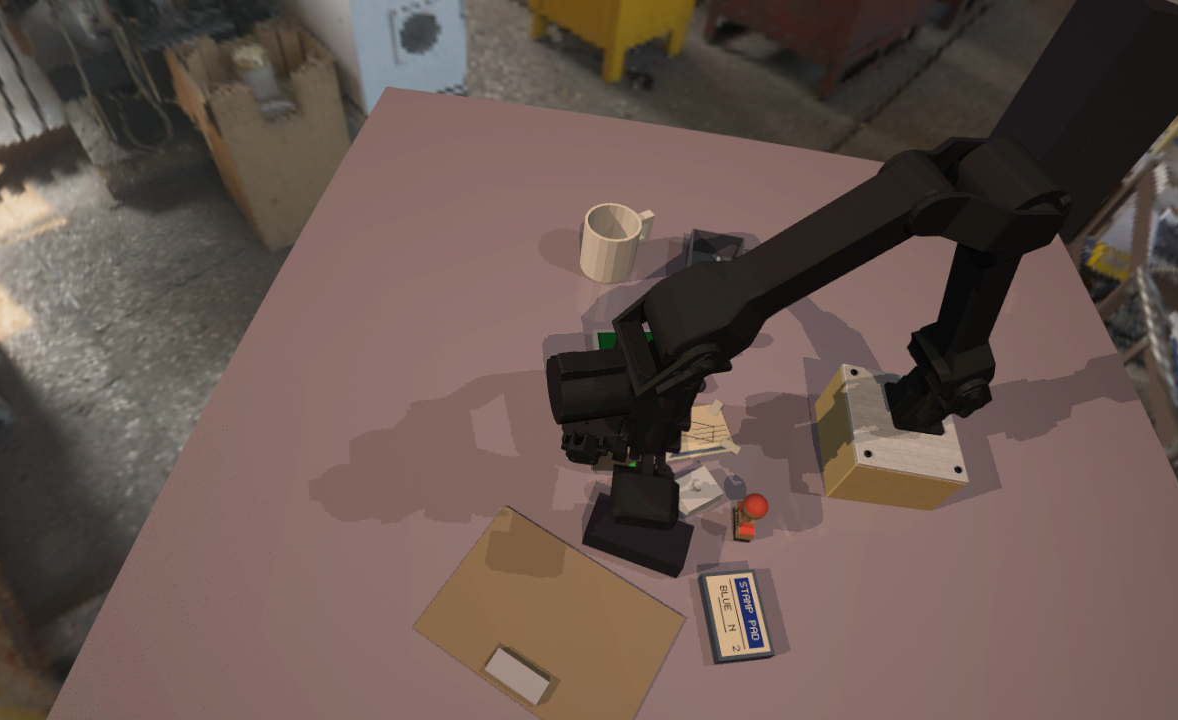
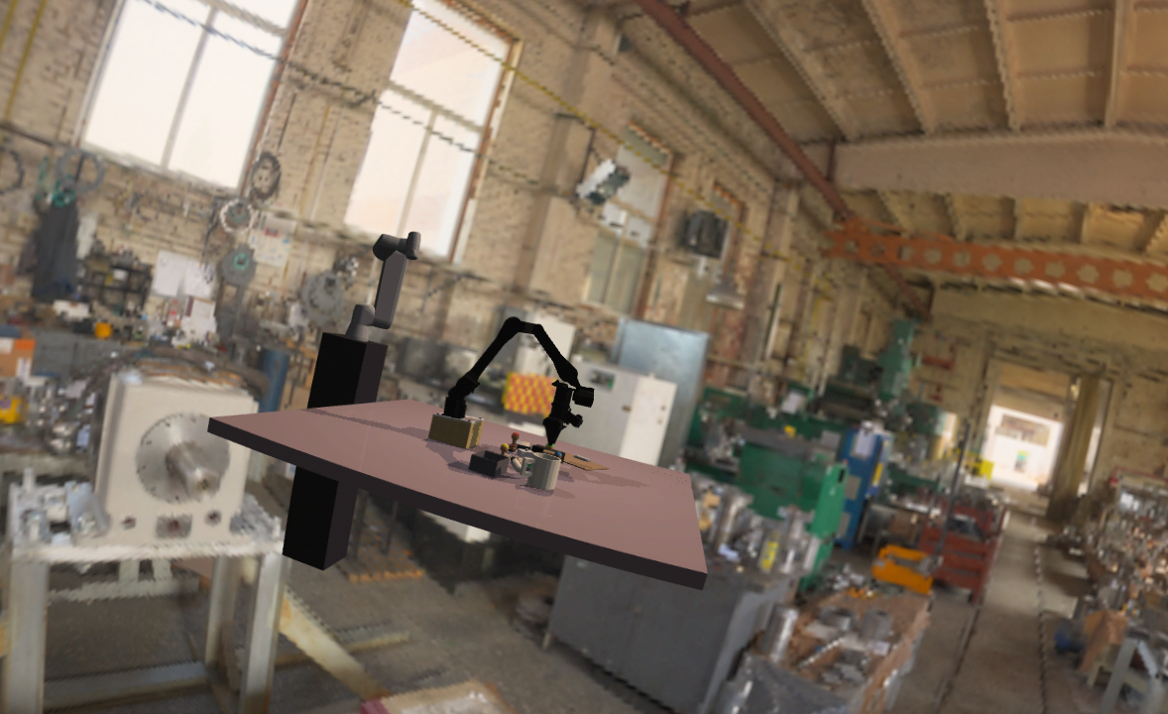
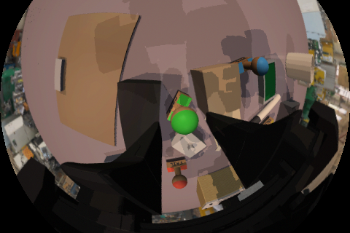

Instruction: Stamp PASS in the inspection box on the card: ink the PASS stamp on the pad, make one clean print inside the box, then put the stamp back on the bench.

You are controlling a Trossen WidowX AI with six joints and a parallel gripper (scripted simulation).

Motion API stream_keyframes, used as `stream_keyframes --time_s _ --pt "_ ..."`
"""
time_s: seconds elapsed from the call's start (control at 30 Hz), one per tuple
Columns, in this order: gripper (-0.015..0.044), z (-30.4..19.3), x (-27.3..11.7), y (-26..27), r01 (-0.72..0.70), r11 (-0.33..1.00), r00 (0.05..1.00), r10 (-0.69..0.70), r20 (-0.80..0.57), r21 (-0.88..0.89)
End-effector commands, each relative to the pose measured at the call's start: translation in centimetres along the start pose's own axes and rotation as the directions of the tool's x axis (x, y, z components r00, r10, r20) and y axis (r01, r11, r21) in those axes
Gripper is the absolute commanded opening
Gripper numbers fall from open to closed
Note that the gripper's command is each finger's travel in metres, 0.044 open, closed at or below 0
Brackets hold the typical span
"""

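The green-knobbed stamp (image 3: 184, 121) stands on the bench; its lettering is unreadable. My gripper (image 3: 183, 121) (image 2: 552, 441) is open and empty above it, a finger to each side of the knob in the wrist view. The fingertips are hidden in the top view. The green ink pad (image 3: 270, 81) (image 1: 608, 340) lies open by the mug, partly behind the arm in the top view. The taped card (image 1: 708, 428) is half hidden by the arm, and I cannot make out its box fully.
A black block (image 3: 140, 105) (image 1: 633, 537) and a tan box (image 3: 222, 84) flank the green stamp. Nearby are a white block (image 3: 189, 145), a red stamp (image 3: 179, 181) (image 1: 754, 506), a blue stamp (image 3: 260, 65), a mug (image 1: 606, 250), a blue pad tin (image 1: 736, 616) and a brown board (image 1: 575, 617).
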State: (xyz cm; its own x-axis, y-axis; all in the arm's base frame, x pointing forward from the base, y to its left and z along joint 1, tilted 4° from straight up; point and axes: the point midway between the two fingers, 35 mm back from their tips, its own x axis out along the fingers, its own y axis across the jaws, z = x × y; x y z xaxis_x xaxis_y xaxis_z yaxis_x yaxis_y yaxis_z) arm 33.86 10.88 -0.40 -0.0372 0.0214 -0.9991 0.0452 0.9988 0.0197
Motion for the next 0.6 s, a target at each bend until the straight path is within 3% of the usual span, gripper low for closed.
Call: stream_keyframes --time_s 0.0,0.57 --pt "0.0228 -0.1 0.7 -0.1 0.007 1.0 1.0 -0.007 -0.003 -0.002" --pt "0.0228 -0.4 3.5 -0.2 0.007 1.0 1.0 -0.007 -0.003 -0.002"
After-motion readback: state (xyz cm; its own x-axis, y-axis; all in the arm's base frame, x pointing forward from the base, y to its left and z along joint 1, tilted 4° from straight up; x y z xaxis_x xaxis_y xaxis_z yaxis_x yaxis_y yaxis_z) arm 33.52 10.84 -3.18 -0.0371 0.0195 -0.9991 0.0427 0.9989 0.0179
